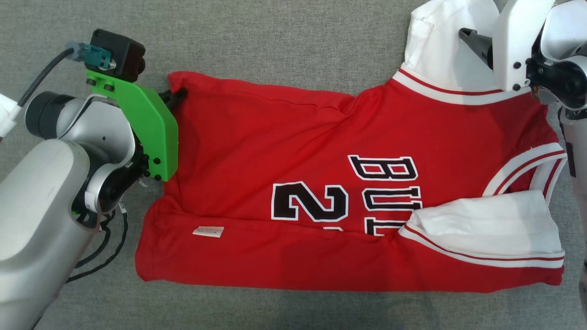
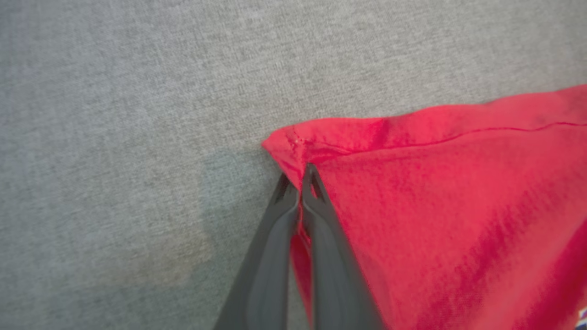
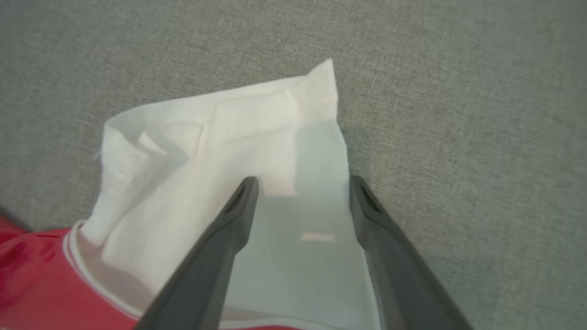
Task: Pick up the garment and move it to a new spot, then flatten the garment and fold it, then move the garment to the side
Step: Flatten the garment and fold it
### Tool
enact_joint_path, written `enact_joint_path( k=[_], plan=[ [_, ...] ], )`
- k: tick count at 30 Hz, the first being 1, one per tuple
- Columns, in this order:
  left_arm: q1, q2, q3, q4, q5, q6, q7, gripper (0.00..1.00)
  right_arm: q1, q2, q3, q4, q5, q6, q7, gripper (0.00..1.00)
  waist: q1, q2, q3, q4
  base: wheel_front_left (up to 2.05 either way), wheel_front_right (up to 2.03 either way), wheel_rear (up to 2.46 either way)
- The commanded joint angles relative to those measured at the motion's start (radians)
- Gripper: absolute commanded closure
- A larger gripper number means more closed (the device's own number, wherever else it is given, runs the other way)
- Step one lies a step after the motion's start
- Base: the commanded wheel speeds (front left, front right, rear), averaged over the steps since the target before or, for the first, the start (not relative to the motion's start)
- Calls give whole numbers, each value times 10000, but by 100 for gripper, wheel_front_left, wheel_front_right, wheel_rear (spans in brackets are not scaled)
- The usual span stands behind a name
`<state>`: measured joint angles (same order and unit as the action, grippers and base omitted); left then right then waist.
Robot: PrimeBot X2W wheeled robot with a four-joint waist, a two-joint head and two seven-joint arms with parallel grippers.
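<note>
Red basketball jersey (image 1: 284, 151) looks mid-fold: left claw (image 2: 299, 176) pinches its hem corner (image 2: 284, 140), right claw (image 3: 303, 183), spread over its white sleeve (image 3: 183, 137), should close there next.

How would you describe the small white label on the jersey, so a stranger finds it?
A red jersey lies across the grey fabric surface. Along its near folded edge, toward the robot's left, sits a small white label. It is a tiny flat rectangle on plain red, far from the large white sleeves and the printed lettering.
</note>
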<state>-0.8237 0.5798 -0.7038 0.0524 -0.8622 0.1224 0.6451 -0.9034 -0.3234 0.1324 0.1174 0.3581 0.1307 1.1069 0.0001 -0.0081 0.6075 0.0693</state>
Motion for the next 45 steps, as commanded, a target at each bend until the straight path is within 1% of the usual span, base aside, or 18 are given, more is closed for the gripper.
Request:
enact_joint_path(
  k=[1,7,12,13,14,18,21,25,30,32,33,37,41,45],
  plan=[
    [321,-111,-154,125,22,-53,-46,100,-51,-1,8,84,-29,1,-102,0,-1,81,-20,81,0,0,0],
    [341,-251,-141,120,242,20,-525,100,-28,-155,48,215,-162,0,-398,0,-1,81,-99,280,0,0,0],
    [321,-348,-105,160,226,22,-729,100,-77,-170,14,580,-355,1,-787,0,-1,81,-131,448,0,0,0],
    [300,-387,-89,164,256,36,-807,100,-82,-186,43,655,-396,1,-872,53,-1,81,-134,471,0,0,0],
    [284,-427,-72,173,277,52,-865,100,-88,-193,32,731,-420,0,-953,100,-1,81,-143,488,0,0,0],
    [278,-422,63,224,328,128,-1173,100,-68,-174,-114,880,-412,0,-1399,100,-1,81,-219,474,0,0,0],
    [372,-308,214,246,324,217,-1419,100,-22,-325,-187,655,-359,0,-1816,100,-1,81,-296,409,0,0,0],
    [662,-134,447,176,125,306,-1660,100,347,-568,-315,92,-14,0,-2333,100,-1,81,-475,285,0,0,0],
    [1105,4,687,-21,41,481,-2073,100,1161,-855,-707,-1014,658,0,-2962,100,-1,81,-697,170,0,0,0],
    [1324,52,805,-104,3,560,-2293,100,1753,-865,-958,-1618,949,0,-3195,100,-1,81,-802,139,0,0,0],
    [1605,115,919,-221,-39,664,-2531,100,2525,-866,-1215,-2378,1239,0,-3383,100,-1,81,-927,100,0,0,0],
    [2338,303,1157,-606,-186,866,-3004,100,4312,-699,-1810,-3938,1747,1,-3592,100,-1,81,-1237,-90,0,0,0],
    [3407,565,1523,-1328,-403,1199,-3603,100,6199,-301,-2107,-5346,2166,1,-3741,100,-1,81,-1566,-396,0,0,0],
    [4684,816,1964,-2140,-589,1642,-4264,100,7932,132,-2412,-6380,2345,0,-3859,100,-1,81,-1874,-683,0,0,0]
  ],
)
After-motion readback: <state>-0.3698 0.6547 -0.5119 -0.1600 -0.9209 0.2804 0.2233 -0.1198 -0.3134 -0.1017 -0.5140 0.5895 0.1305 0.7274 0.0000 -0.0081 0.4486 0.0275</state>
